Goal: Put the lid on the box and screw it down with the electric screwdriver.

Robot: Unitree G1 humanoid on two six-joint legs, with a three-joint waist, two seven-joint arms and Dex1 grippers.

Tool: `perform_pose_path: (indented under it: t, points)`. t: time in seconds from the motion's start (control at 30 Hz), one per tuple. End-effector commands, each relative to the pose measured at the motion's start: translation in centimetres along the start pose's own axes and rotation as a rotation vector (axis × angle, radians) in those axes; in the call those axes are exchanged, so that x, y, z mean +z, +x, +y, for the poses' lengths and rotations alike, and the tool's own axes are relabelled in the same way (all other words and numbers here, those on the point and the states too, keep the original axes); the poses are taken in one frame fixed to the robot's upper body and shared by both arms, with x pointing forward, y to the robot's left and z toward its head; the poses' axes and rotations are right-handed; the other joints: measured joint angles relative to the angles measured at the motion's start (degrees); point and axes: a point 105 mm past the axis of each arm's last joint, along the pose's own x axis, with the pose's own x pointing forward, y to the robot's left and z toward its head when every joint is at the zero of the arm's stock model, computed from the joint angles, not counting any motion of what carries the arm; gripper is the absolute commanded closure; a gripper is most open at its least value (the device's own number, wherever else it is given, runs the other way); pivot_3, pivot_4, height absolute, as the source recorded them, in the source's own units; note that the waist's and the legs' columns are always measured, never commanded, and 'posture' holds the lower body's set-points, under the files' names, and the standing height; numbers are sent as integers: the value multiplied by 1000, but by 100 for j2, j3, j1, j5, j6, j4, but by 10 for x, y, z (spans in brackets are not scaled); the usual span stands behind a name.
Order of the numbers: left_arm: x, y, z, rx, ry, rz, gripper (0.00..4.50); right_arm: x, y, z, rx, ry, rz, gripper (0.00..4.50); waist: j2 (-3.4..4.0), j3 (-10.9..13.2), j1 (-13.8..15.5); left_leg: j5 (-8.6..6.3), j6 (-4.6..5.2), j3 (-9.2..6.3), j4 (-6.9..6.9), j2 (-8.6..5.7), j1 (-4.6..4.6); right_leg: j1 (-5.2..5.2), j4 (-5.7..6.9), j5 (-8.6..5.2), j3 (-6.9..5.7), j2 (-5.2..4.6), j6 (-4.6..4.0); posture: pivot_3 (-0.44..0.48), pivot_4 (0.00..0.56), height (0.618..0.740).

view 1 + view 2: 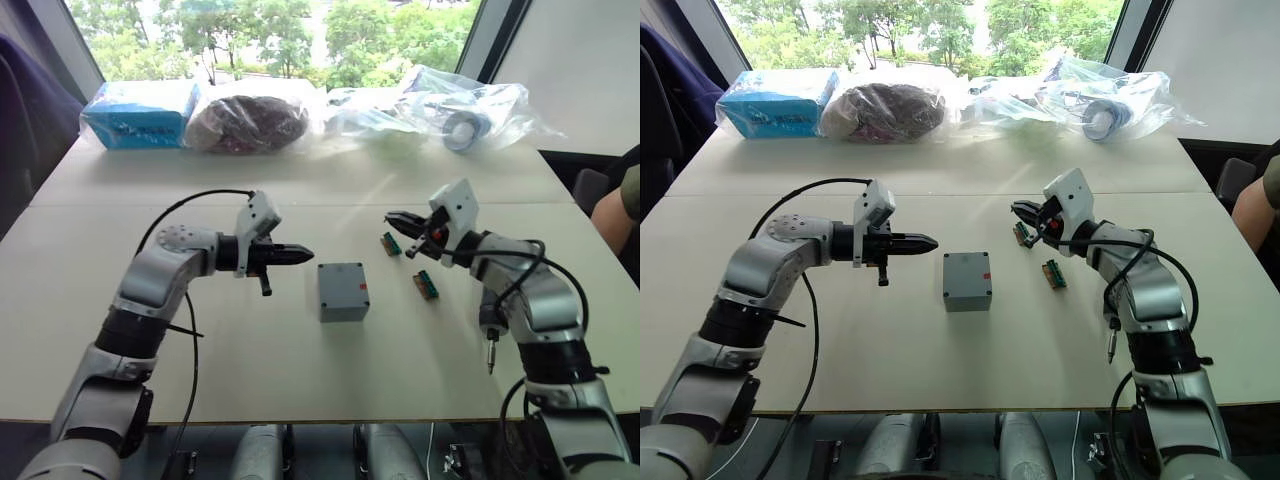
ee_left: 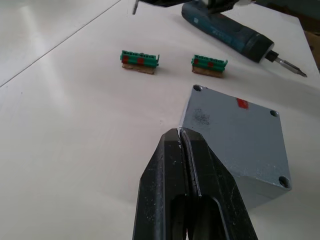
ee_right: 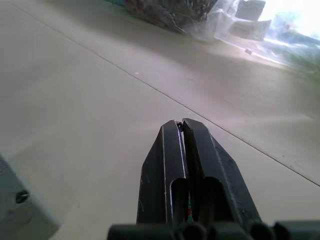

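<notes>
Your left tool (image 1: 300, 254) is closed, fingers pressed together, holding nothing; it hovers over the desk (image 1: 150, 220) just left of the box (image 1: 343, 291). Your right tool (image 1: 395, 219) is also closed, holding a small screw, hovering above the far green connector (image 1: 390, 243).

Count: one box, lid (image 2: 235, 132) seated on it, at desk centre; one screwdriver (image 2: 227, 31) lying beyond the connectors; two green connectors, the second (image 1: 425, 284) right of the box.

Box: grey plastic, square, four corner screw holes, a small red mark on the lid. Desk: smooth, off-white.
</notes>
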Motion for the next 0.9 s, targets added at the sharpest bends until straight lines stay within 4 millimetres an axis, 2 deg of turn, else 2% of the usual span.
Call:
perform_pose_path:
  t: [0.03,0.23,0.9]
  points:
    - [14,-6,-22,-93,56,-5,4500,15,-12,26,53,6,-40,4468,0,0,1,-3,5,0,0,0,1,1,2,0,1,-1,0,0,150,740]
    - [13,-10,-30,-127,34,10,4500,8,-15,49,74,60,-23,4468,0,0,7,-2,4,0,1,-1,9,1,0,-1,1,-2,-1,0,150,740]
    - [7,-5,-24,-99,17,10,4500,-3,-6,53,77,68,14,4468,0,0,7,-2,3,1,1,-4,10,1,0,-1,1,1,-1,0,150,740]
